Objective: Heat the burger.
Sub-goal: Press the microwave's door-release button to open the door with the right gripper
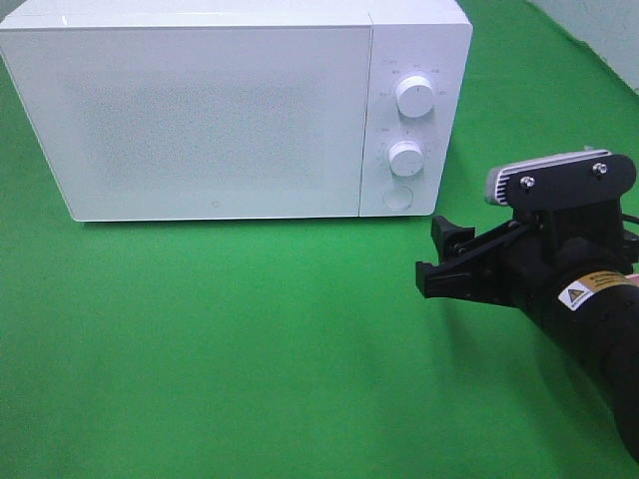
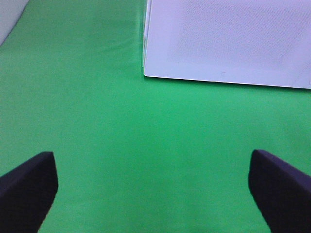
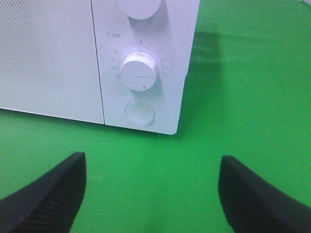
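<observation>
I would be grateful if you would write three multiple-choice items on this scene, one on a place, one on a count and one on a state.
1. Where is the right gripper?
A. Before the control panel of the microwave
B. On top of the microwave
C. Inside it

2. How many knobs does the panel carry?
A. One
B. Two
C. Four

3. How is the door?
A. Shut
B. Wide open
C. Taken off

Answers: 1 A, it is over the green cloth before the panel; 2 B, one knob sits above the other; 3 A, the door lies flush with the front.
</observation>
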Tool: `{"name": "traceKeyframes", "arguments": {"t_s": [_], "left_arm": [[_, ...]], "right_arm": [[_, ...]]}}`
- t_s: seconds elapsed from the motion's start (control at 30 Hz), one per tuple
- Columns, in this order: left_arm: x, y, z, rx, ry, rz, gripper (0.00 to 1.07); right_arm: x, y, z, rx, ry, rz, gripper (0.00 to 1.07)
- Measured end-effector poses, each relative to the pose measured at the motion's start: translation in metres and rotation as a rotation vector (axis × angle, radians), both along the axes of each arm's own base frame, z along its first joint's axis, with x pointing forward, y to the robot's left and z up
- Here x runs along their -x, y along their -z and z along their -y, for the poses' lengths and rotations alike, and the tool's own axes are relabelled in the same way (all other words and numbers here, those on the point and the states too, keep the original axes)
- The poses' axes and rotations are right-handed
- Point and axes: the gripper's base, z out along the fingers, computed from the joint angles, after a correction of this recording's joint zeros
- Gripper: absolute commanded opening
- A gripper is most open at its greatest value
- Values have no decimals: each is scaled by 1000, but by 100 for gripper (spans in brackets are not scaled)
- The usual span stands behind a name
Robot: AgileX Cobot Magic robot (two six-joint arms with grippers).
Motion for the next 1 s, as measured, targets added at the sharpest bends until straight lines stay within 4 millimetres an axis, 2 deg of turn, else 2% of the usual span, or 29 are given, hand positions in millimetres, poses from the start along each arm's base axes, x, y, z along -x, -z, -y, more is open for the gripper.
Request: {"name": "traceKeyframes", "arguments": {"t_s": [0.37, 0.43, 0.47, 0.5, 0.53, 0.6, 0.7, 0.73, 0.77, 0.8, 0.9, 0.93, 0.97, 1.0], "left_arm": [[0, 0, 0, 0, 0, 0, 100], [0, 0, 0, -1, -1, 0, 100], [0, 0, 0, -1, -1, 0, 100], [0, 0, 0, -1, -1, 0, 100], [0, 0, 0, -1, -1, 0, 100], [0, 0, 0, -1, -1, 0, 100], [0, 0, 0, -1, -1, 0, 100], [0, 0, 0, -1, -1, 0, 100], [0, 0, 0, -1, -1, 0, 100], [0, 0, 0, -1, -1, 0, 100], [0, 0, 0, -1, -1, 0, 100], [0, 0, 0, -1, -1, 0, 100], [0, 0, 0, -1, -1, 0, 100], [0, 0, 0, -1, -1, 0, 100]], "right_arm": [[-1, -1, -1, -173, 65, -3, 67], [-1, 0, -1, -290, 107, -25, 63], [-1, 0, -1, -290, 107, -25, 63], [-1, 0, -1, -379, 138, -41, 60], [-1, 0, -1, -379, 138, -41, 60], [-1, 0, -1, -527, 190, -67, 55], [-1, 0, -1, -613, 219, -83, 52], [-1, 0, -1, -733, 261, -105, 47], [-1, 0, -1, -733, 261, -105, 47], [-1, 0, -1, -829, 294, -123, 43], [-1, 0, -1, -921, 326, -140, 37], [-1, 0, -1, -1011, 357, -157, 31], [-1, 0, -1, -1011, 357, -157, 31], [-1, 0, -1, -1085, 382, -170, 25]]}}
